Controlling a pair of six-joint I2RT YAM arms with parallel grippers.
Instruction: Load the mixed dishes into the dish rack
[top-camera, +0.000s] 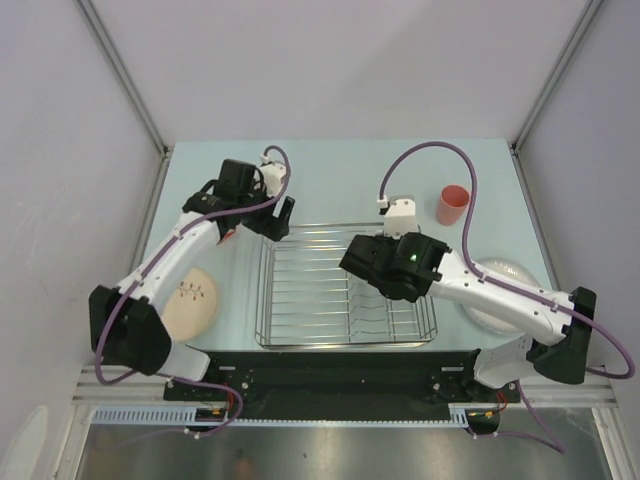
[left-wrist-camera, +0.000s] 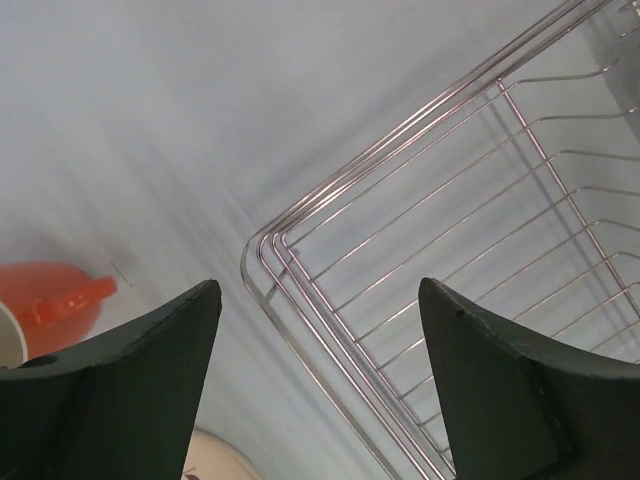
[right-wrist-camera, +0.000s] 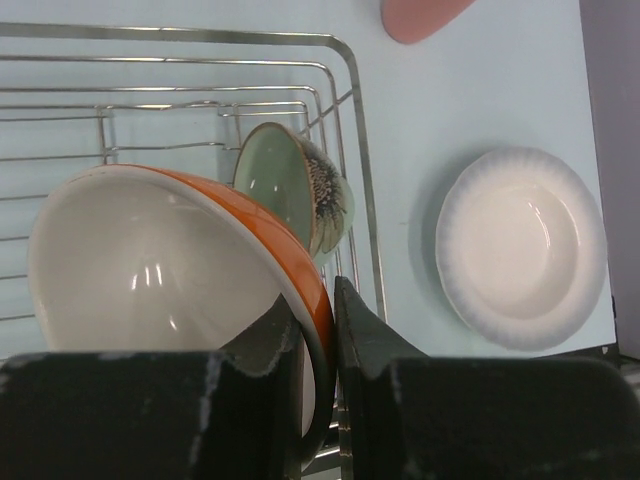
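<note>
R fingers (right-wrist-camera: 362, 330) clamped on orange bowl (right-wrist-camera: 150, 270) rim, over rack (right-wrist-camera: 357, 150); L fingers (left-wrist-camera: 150, 350) apart.

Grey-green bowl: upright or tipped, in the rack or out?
Tipped on edge, inside the dish rack: right wrist view shows the grey-green bowl with its opening sideways, beside the orange bowl.
</note>
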